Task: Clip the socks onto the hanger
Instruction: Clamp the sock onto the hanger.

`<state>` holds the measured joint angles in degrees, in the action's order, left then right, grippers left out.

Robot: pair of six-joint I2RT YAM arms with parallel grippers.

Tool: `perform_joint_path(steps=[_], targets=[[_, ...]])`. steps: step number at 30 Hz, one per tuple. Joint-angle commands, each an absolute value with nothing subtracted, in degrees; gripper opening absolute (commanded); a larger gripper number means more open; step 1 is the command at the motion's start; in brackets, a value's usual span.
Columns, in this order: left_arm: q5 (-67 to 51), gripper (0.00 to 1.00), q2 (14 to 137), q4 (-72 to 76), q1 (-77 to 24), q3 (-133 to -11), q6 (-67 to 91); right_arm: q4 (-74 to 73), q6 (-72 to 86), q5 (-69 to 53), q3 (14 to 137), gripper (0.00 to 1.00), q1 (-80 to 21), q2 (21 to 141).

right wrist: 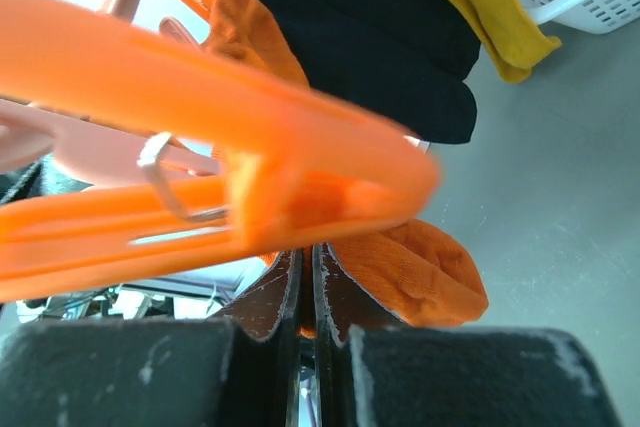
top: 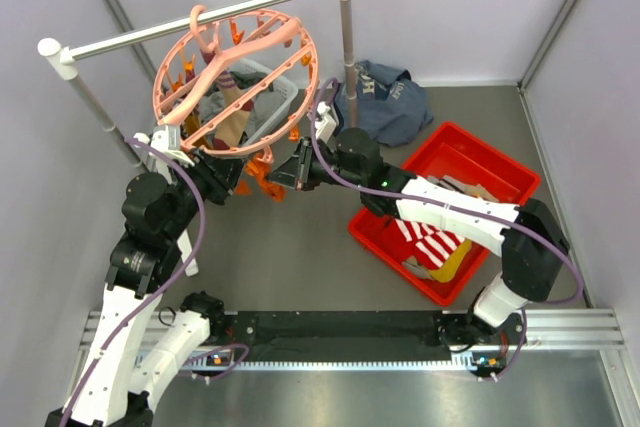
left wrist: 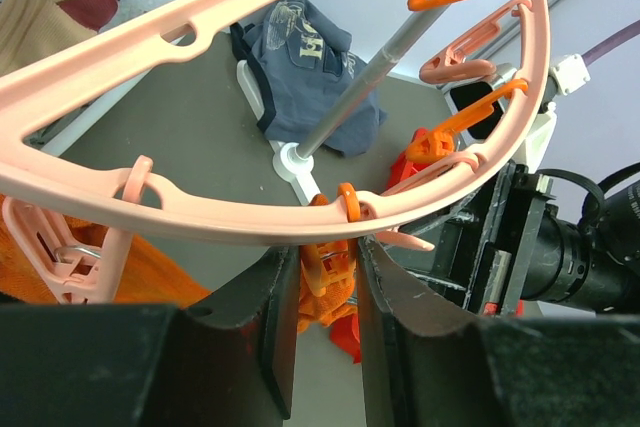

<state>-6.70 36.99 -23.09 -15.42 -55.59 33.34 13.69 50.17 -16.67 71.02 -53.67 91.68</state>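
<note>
**Peg pinched, sock might slip**

My left gripper (left wrist: 329,292) is closed narrow on an orange peg (left wrist: 322,259) under the hanger (left wrist: 250,222) rim. My right gripper (right wrist: 308,277) is pinched shut on the orange sock (right wrist: 420,272), just beside that peg. If the peg isn't gaping enough, the sock bunches and drops — or the hanger swings away. The white lettering on the navy garment (left wrist: 310,67) is too crumpled to read.

Seen from high above the near edge across the whole bench (top: 300,257), and from each wrist at very close range looking slightly downward, left beneath the hanger (left wrist: 250,222) rim, right against an orange peg (right wrist: 200,97), all sharing the hanger's lower edge.
</note>
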Motion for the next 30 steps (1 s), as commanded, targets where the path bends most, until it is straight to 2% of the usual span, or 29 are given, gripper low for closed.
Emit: perform_joint_path(steps=[1, 30], targets=[[-6.8, 0.00, 37.3, -20.8, -15.5, -54.8, 33.3, 15.4, 50.1, -17.9, 74.8, 0.00, -55.1, 91.6], [-8.0, 0.01, 37.0, -20.8, -15.5, -54.5, 33.4, 15.3, 50.1, -17.8, 76.7, 0.00, -55.4, 91.4]])
